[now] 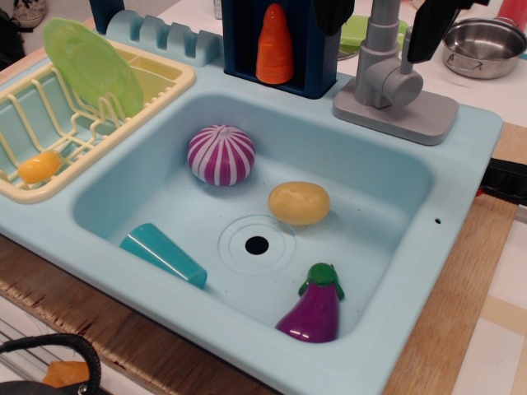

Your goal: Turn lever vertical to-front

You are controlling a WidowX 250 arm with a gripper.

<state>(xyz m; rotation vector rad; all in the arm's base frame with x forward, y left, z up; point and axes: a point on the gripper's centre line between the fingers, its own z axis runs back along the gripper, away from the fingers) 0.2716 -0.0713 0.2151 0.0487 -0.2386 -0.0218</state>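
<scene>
gripper (418, 51) fingers straddle what seems the lever (409, 59); grip state unclear.

No readable text, label, brand, number or sign appears anywhere.

wood counter (461, 313) | carries toy sink unit (395, 346) | pot (484, 45) possibly behind
</scene>
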